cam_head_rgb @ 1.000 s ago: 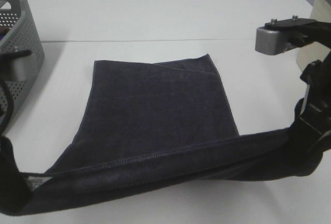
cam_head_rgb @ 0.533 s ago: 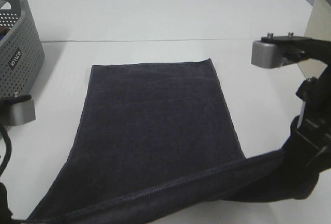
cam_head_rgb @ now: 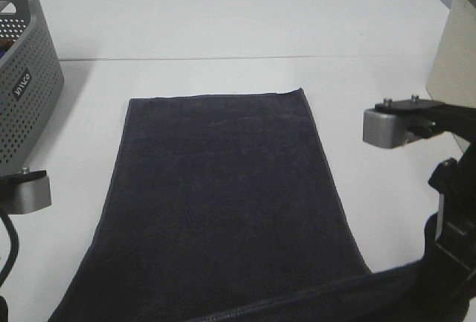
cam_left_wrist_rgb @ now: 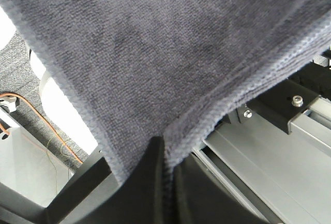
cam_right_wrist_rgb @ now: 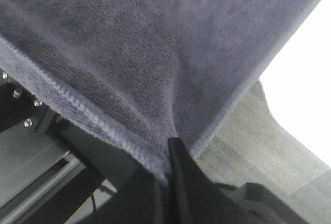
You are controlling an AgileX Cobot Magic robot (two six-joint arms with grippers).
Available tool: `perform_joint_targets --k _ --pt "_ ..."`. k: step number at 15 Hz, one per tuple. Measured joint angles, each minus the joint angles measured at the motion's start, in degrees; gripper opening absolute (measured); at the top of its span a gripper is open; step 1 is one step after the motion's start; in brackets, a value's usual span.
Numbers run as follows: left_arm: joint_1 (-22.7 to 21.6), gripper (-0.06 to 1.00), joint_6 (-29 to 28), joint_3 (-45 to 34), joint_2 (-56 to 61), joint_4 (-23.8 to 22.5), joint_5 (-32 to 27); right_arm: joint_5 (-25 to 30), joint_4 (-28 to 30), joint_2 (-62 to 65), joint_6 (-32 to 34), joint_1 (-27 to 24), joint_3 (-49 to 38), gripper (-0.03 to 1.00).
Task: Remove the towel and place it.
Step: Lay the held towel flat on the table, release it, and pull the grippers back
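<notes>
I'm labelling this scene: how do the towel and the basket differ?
The towel is dark navy cloth; the basket is light grey and perforated. The towel lies spread mid-table; the basket stands at the table's left. The towel's near end is pinched by the left gripper and right gripper; nothing grips the basket. Both rest on the white table.

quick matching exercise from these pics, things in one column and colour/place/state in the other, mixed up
Things:
1 towel
2 basket
3 bin
4 left gripper

Descriptions:
a beige, far right
b shut, pinching the towel
c dark, spread out in the middle
d grey with holes, far left

Pairs: 1-c, 2-d, 3-a, 4-b
</notes>
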State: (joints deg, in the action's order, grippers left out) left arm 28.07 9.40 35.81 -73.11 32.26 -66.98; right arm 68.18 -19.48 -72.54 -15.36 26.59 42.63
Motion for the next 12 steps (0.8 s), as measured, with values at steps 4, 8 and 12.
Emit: perform_joint_targets --k 4,8,12 --pt "0.0 0.00 0.1 0.0 -3.4 0.3 -0.1 -1.8 -0.7 0.1 -0.4 0.0 -3.3 0.01" --pt "0.0 0.00 0.9 0.1 -9.4 0.6 0.0 -2.9 -1.1 -3.6 -1.4 0.0 -3.3 0.01" --pt "0.0 0.00 0.9 1.1 -14.5 0.0 0.1 -3.4 -1.4 -13.1 -3.1 0.0 -3.3 0.01"
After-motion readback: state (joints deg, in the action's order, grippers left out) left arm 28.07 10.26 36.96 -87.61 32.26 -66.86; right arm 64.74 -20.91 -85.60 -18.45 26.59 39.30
